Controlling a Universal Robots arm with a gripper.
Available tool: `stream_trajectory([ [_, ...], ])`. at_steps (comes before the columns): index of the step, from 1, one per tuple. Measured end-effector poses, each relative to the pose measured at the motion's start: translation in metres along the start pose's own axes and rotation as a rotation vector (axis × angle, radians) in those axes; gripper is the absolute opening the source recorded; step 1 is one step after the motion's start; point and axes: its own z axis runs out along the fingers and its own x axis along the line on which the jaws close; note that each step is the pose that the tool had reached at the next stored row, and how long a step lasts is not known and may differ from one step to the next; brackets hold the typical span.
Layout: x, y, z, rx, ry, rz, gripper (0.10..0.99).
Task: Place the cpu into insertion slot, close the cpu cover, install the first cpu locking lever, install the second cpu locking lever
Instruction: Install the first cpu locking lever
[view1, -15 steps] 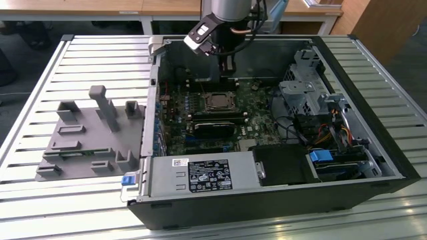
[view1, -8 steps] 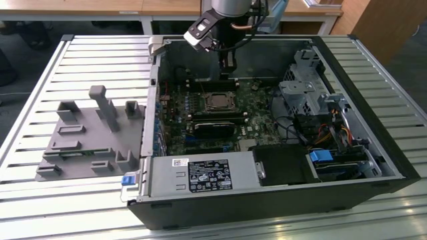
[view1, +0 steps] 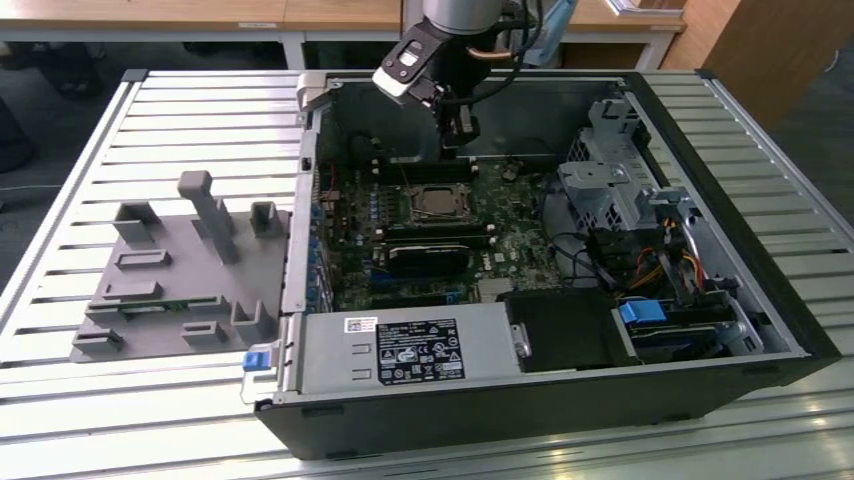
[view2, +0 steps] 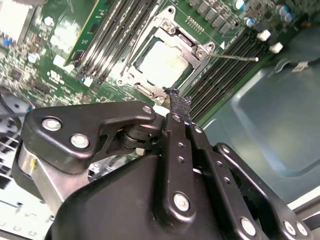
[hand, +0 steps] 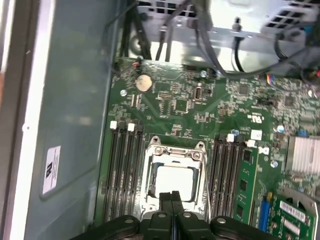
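At the middle of the motherboard (hand: 190, 107), the cpu (hand: 172, 176) lies flat in the insertion slot (view1: 412, 204). Its silvery top shows through the window of the cpu cover (hand: 149, 170), which we judge to be folded down over it. We see the gripper (hand: 172, 196) just above the socket's edge in both wrist views, its 2 fingers pressed together with nothing between them. A thin locking lever (view2: 235, 56) sticks out sideways from the socket over the memory slots (view2: 222, 70), so we take the lever work to be the step in hand. To do it well, we reckon the closed tips should bear on the lever's handle end, press it down and tuck it under its catch, staying clear of the chip and the neighbouring slots. Around all this, the open computer case (view1: 534, 410) holds the board, a green memory stick (view1: 434, 237), a power supply (view1: 400, 350), a drive cage (view1: 601, 190) and bundled cables (view1: 667, 265).
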Motion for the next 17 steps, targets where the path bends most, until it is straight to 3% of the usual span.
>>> stream_trajectory([
  [17, 0.0, 0.0, 0.0006, 0.004, 0.0045, -0.298, 0.106],
])
